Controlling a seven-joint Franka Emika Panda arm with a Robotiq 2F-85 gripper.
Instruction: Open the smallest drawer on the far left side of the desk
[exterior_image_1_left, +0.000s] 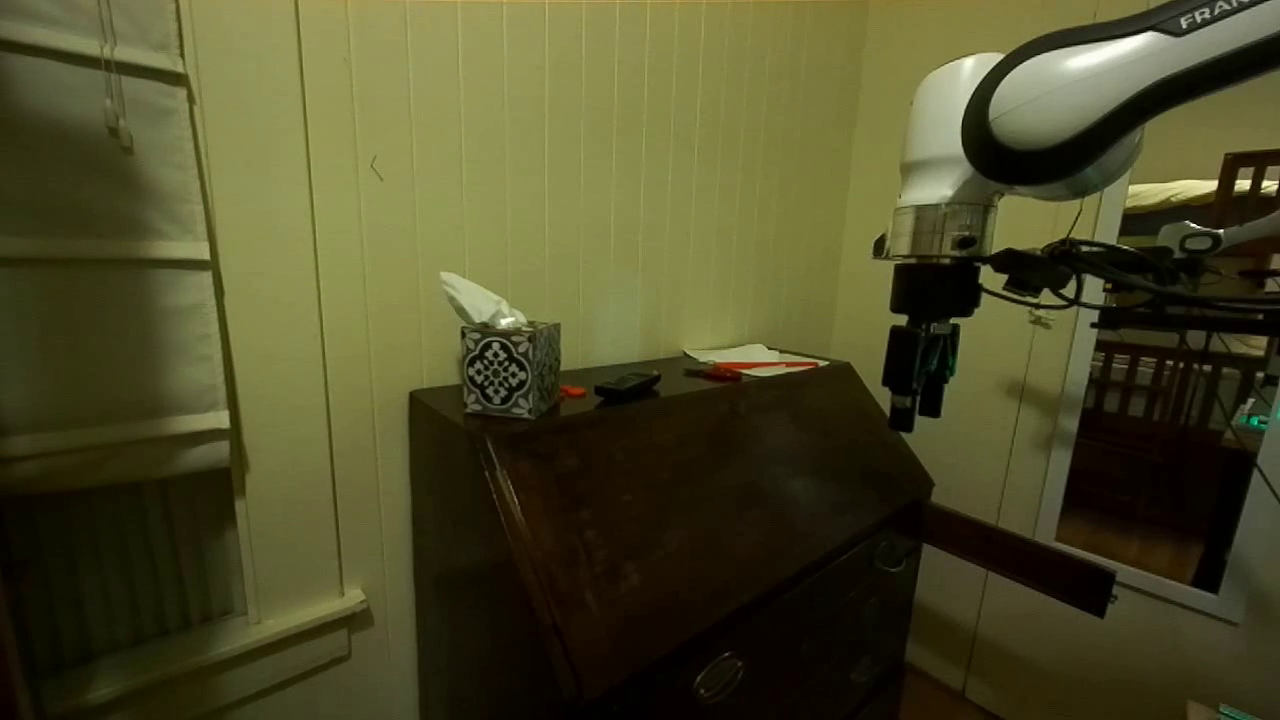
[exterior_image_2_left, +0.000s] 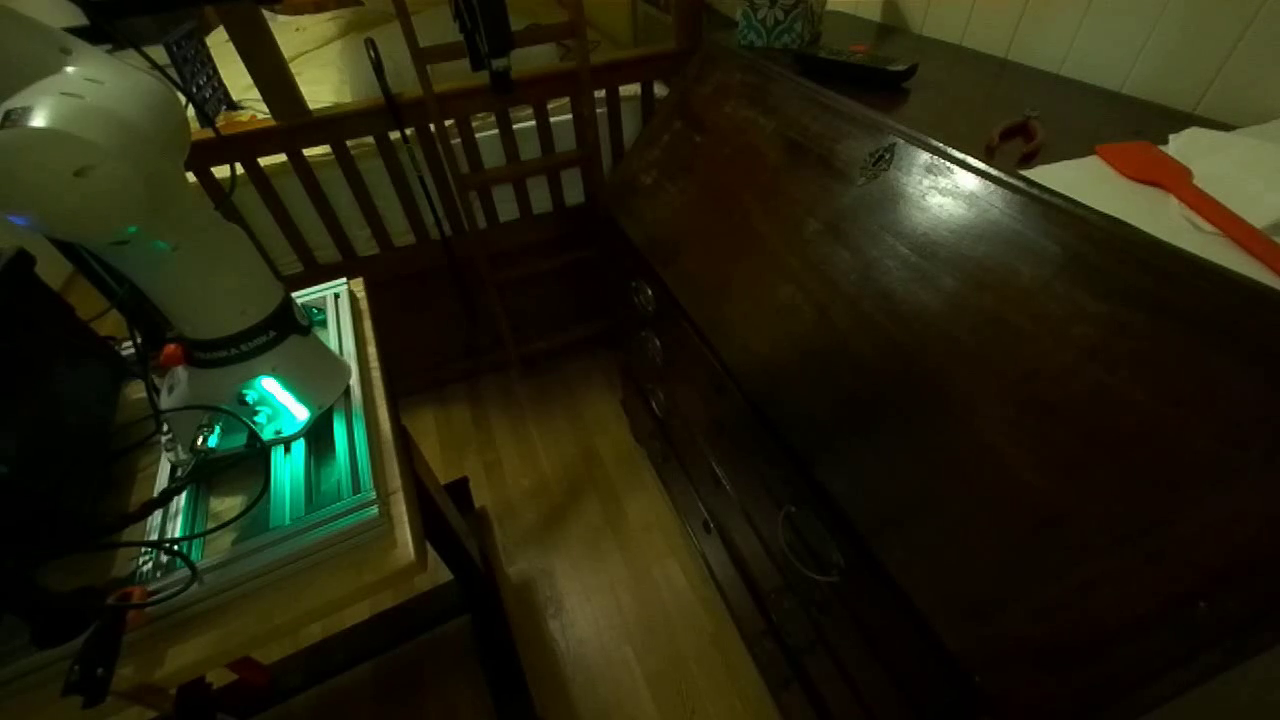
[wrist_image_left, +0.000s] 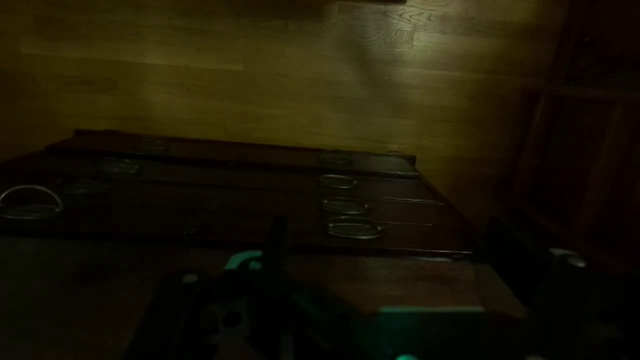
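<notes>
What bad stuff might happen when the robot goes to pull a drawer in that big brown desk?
Several metal handles line up close together and look dim in the wrist view, so the open jaws might hook the wrong one.
A hard tug could shake the desk, and the tissue box, sitting near the front edge of its top, might topple.

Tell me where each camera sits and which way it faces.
An exterior view: from the tissue box end of the desk, facing the panelled wall; arm and gripper show.
An exterior view: above the red spatula end, looking down along the desk towards a wooden railing; robot base and part of the arm show.
Wrist view: on the robot's wrist, looking down past the gripper's fingers at drawer fronts and floor.
Both exterior views share the desk and spatula, from opposite ends.
</notes>
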